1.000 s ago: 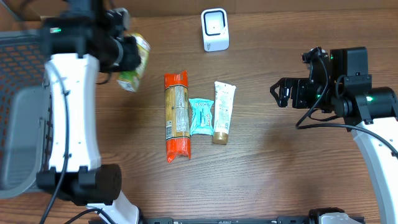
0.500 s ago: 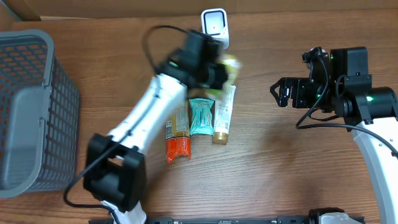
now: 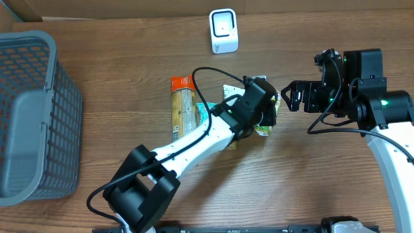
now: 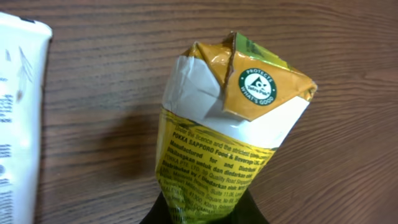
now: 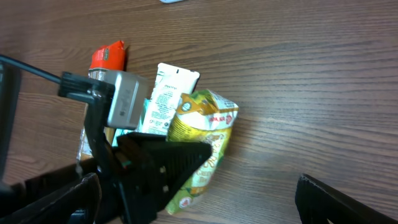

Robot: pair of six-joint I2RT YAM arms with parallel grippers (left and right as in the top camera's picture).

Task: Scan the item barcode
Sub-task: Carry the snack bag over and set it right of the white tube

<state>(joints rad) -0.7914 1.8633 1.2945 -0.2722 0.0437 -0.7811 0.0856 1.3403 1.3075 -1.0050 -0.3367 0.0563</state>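
Carton (image 4: 230,130), crumpled and yellow-green, is pinched around its middle by the left gripper (image 3: 262,111), at the middle of the table, just right of the tube (image 4: 18,112); whether it touches the wood I cannot tell. I think the risk is that its soft, crushed wall folds or slips between the fingers when turned, so the barcode never faces the scanner (image 3: 224,30), which stands well apart near the far edge. The left arm reaches far across to the right, almost stretched. The right gripper (image 3: 292,97) hovers near the carton, fingers spread wide, holding nothing.
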